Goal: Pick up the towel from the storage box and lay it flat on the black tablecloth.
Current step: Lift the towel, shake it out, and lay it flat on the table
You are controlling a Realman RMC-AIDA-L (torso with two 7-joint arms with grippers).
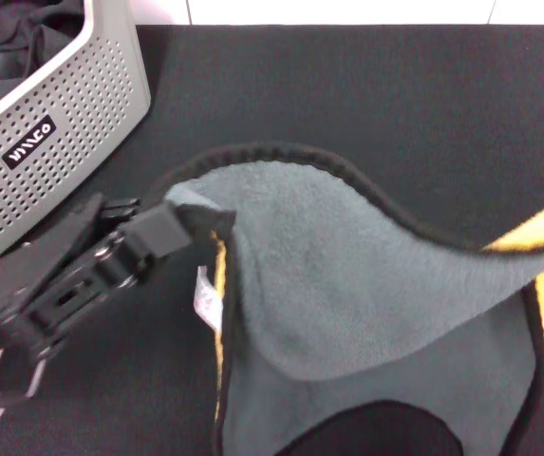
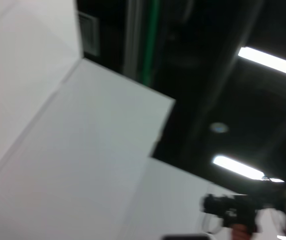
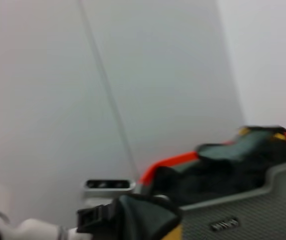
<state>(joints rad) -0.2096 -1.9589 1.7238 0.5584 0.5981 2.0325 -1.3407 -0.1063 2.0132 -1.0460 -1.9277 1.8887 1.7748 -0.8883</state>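
Observation:
The towel (image 1: pixel 347 285) hangs spread above the black tablecloth (image 1: pixel 366 95), grey-green face toward me, with black edging and orange-yellow showing at its right edge. My left gripper (image 1: pixel 181 226) is shut on its upper left corner, just right of the storage box (image 1: pixel 63 123). A small white tag (image 1: pixel 205 299) dangles below that corner. The towel's right corner rises out of the head view at the right edge. The right wrist view shows the left gripper (image 3: pixel 103 217) holding the towel corner (image 3: pixel 147 217) in front of the storage box (image 3: pixel 247 212). My right gripper is out of sight.
The storage box stands at the far left of the table and holds a dark cloth (image 1: pixel 15 47). A white wall runs behind the table's far edge. The left wrist view shows mostly walls and ceiling lights.

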